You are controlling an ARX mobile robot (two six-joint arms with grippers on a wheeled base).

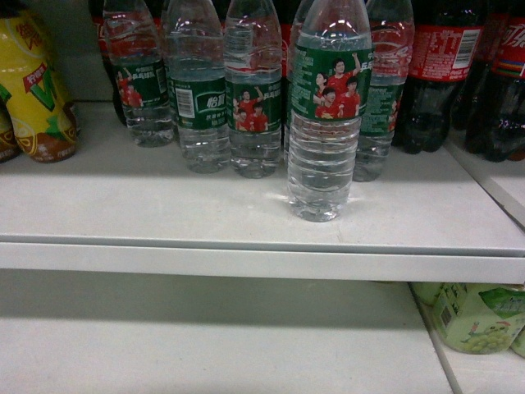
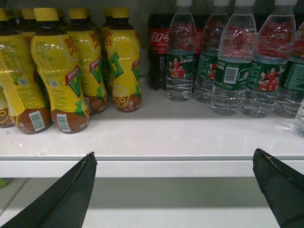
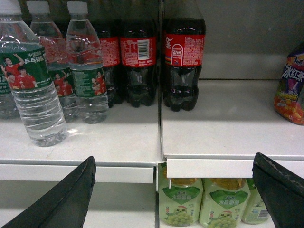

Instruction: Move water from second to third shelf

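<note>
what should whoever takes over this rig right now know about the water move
Left end effector: open, empty, in front of the shelf edge.
Right end effector: open, empty, also short of the shelf.
Water bottle: upright on the upper shelf, standing forward of the other water bottles, near the front edge.
Done: nothing gripped or moved yet.
Left: grasp that front bottle, lower it onto the shelf below, release.

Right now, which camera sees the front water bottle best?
The head view: the front water bottle stands close and central, cap cut off. The right wrist view shows it at the left edge; the left wrist view barely catches it.
</note>
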